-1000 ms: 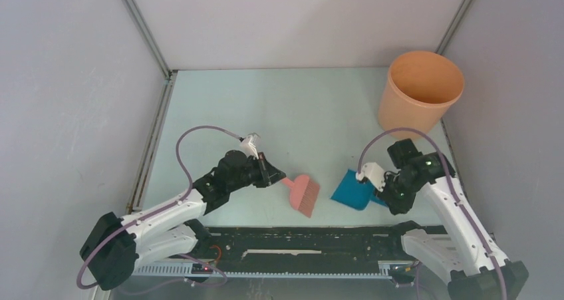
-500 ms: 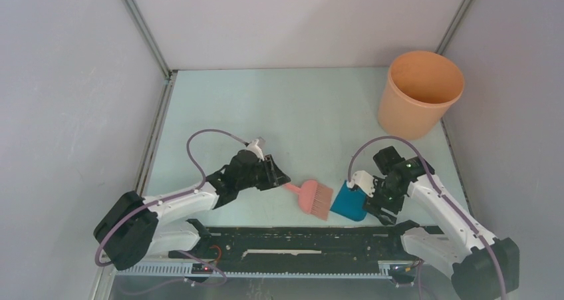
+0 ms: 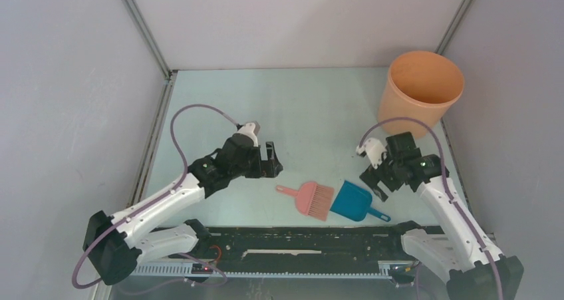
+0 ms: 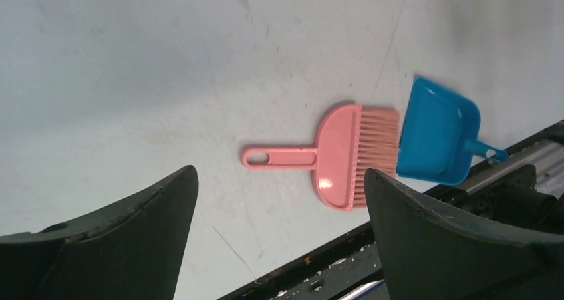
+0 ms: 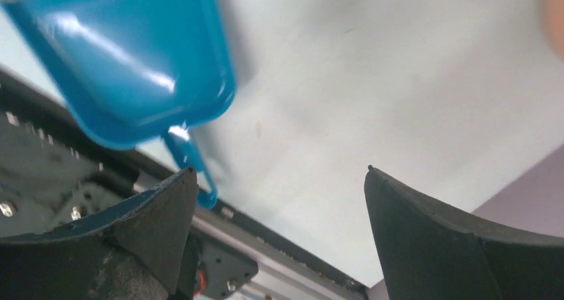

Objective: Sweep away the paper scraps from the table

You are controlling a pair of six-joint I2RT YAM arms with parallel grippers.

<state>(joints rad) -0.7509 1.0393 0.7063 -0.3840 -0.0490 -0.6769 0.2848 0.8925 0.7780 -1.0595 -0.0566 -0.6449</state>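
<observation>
No paper scraps show in any view. The pale mint table [image 3: 299, 107] carries a pink hand brush [image 3: 312, 199] and a blue dustpan [image 3: 354, 201], lying side by side near the front edge, bristles against the pan's mouth. My left gripper [image 3: 267, 160] hovers open, up and to the left of the brush, holding nothing; in the left wrist view the brush [image 4: 339, 157] and dustpan [image 4: 435, 130] lie beyond my left gripper [image 4: 279, 173]. My right gripper [image 3: 374, 182] is open and empty, just right of the pan. The right wrist view shows the dustpan [image 5: 133, 54] free on the table, above my right gripper [image 5: 279, 170].
An orange bucket [image 3: 420, 90] stands at the back right corner of the table. A black rail [image 3: 299, 243] runs along the front edge, just below the brush and pan. Grey walls close in the left, back and right sides.
Both grippers have opened and let go: the brush and the dustpan now lie on the table near the front edge. Both arms have drawn back from them, the left one leftward, the right one backward.
</observation>
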